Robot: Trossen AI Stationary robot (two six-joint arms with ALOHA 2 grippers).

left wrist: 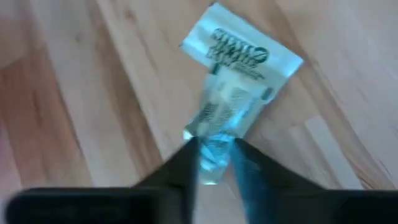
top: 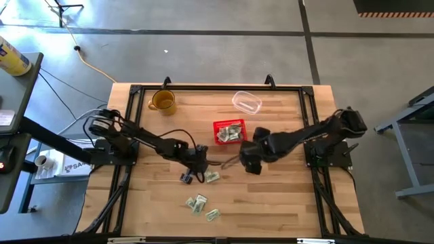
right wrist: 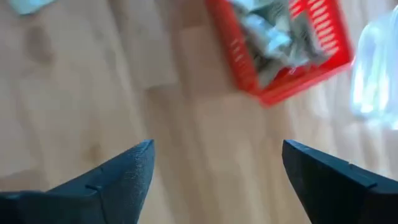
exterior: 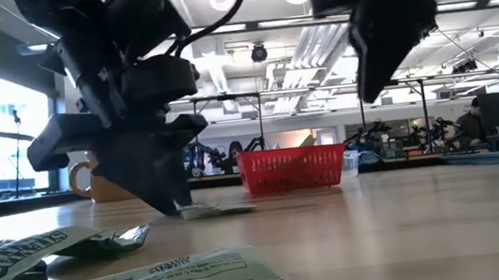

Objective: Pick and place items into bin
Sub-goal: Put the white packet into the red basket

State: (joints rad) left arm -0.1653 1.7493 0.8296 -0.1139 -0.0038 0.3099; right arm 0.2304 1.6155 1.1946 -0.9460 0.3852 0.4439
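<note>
Wooden table (top: pixel 271 203), red basket (top: pixel 229 131) holding crumpled packets (top: pixel 231 133)

From overhead you look straight down on the table (top: pixel 271 203); the low camera looks level across it. Both share the red basket (top: pixel 229 131). Each wrist camera looks down close at the wood.

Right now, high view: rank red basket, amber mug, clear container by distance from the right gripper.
From the right gripper, which is open:
1. Red basket, just beyond it, toward the far edge.
2. Clear container, farther back, near the far edge.
3. Amber mug, far-left corner area.
</note>
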